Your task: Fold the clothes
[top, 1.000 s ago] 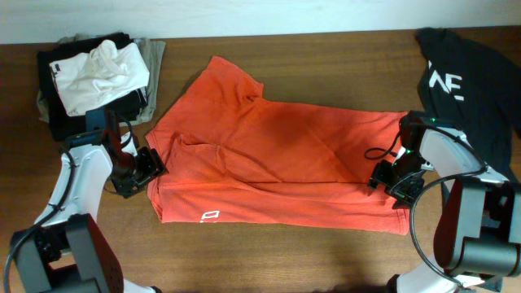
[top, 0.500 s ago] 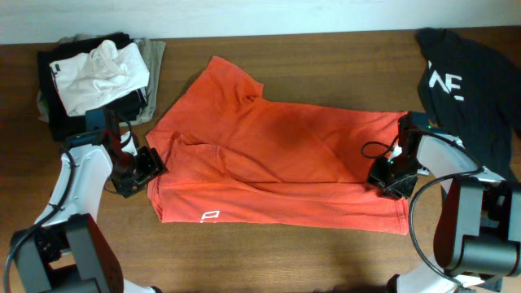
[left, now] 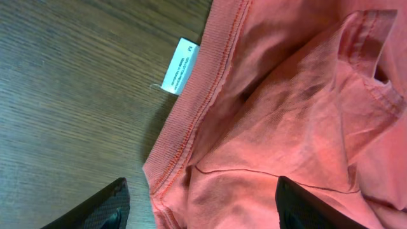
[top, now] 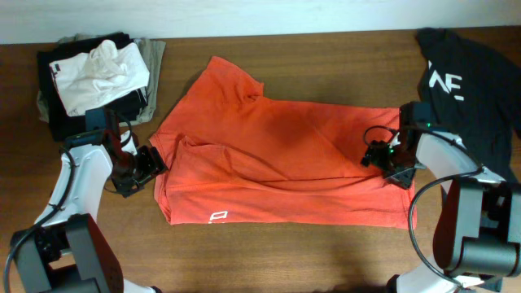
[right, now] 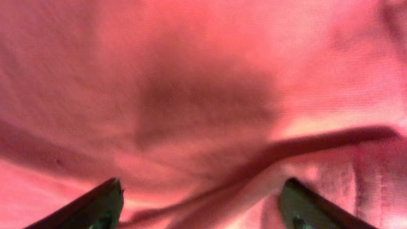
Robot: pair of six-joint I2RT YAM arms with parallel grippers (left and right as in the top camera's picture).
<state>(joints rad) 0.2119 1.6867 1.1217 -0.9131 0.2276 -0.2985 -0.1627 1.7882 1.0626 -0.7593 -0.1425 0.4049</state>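
Observation:
The red-orange T-shirt (top: 277, 163) lies spread across the middle of the table, with its near edge folded and a white print (top: 216, 216) near the bottom left. My left gripper (top: 145, 167) is open at the shirt's left edge. In the left wrist view its fingers (left: 200, 207) straddle the ribbed collar (left: 191, 121), near a white label (left: 180, 65). My right gripper (top: 383, 159) is open over the shirt's right end. In the right wrist view its fingers (right: 200, 203) span a fold of red fabric (right: 203, 95). The black T-shirt with white letters (top: 468, 77) lies at the far right.
A pile of black, white and khaki garments (top: 94, 73) sits at the far left corner. Bare wooden table (top: 269, 260) runs along the near edge in front of the shirt. The right arm's cable (top: 376, 150) loops over the shirt.
My right gripper has moved up and slightly left along the shirt's right end. The shirt's near edge and its bottom left corner shifted a little to the right. The left arm has not moved.

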